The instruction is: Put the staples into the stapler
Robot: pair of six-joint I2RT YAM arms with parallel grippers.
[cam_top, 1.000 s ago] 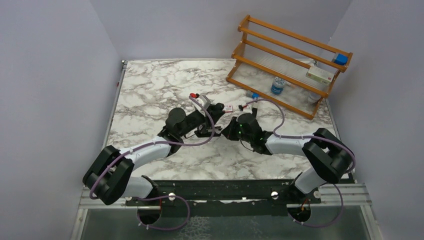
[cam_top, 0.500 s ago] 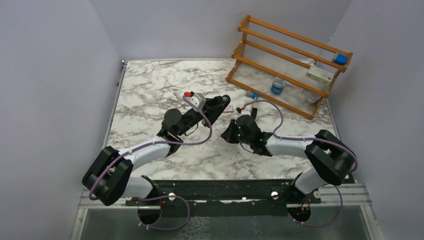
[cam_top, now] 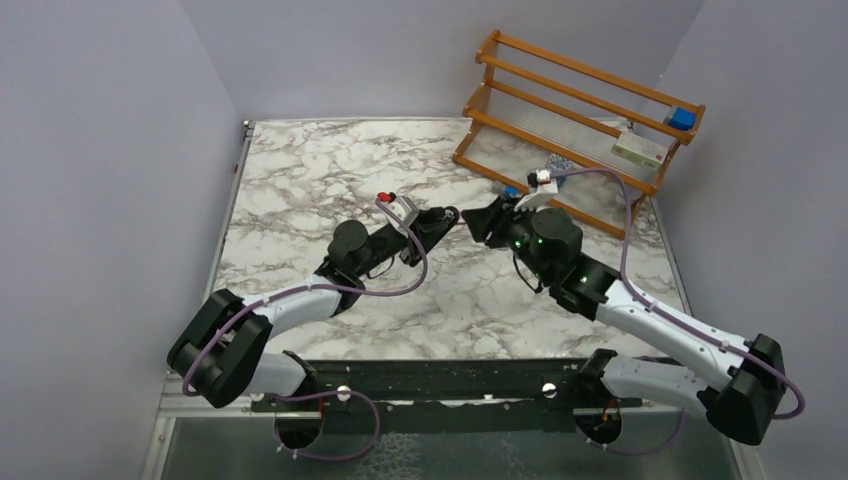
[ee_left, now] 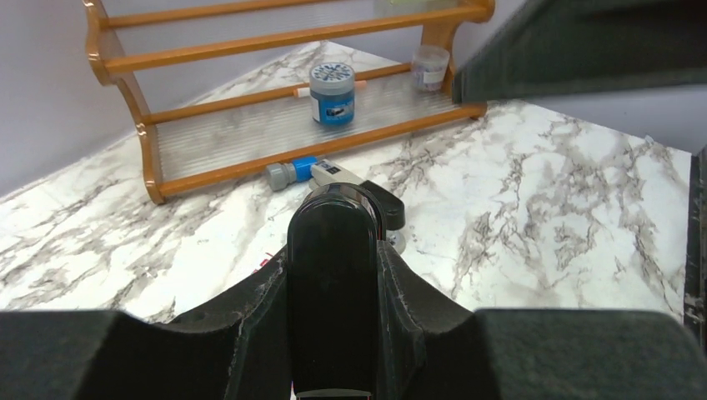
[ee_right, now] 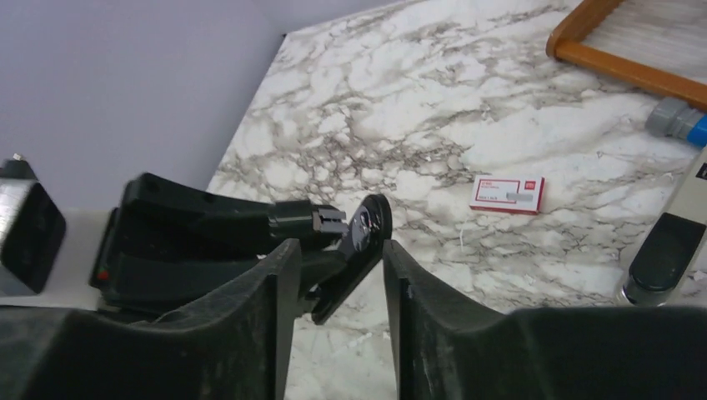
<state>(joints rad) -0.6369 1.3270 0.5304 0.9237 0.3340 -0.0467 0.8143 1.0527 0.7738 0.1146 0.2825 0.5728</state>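
Gripping the stapler with my left gripper: both fingers press against its black sides, and the jaws are partly closed around the body. Its glossy top faces the left wrist camera. From the top view the stapler points away from my left arm toward the right one, over the middle of the marble table. It is held clear of the tabletop, but I can't tell whether it is hinged open.

My right gripper faces it from the other side with the jaws apart, holding nothing. In the right wrist view the stapler's round black end sits just ahead of that gap, but I can't tell if there is contact.

The staples are a small pink-red box with a white label. It lies flat on the table near the stapler's end, apart from both grippers.

A wooden shelf stands at the far right of the table. A blue jar sits on its lower board, with a small clear cup further along. A grey-and-blue capped thing lies on the table in front of the shelf.
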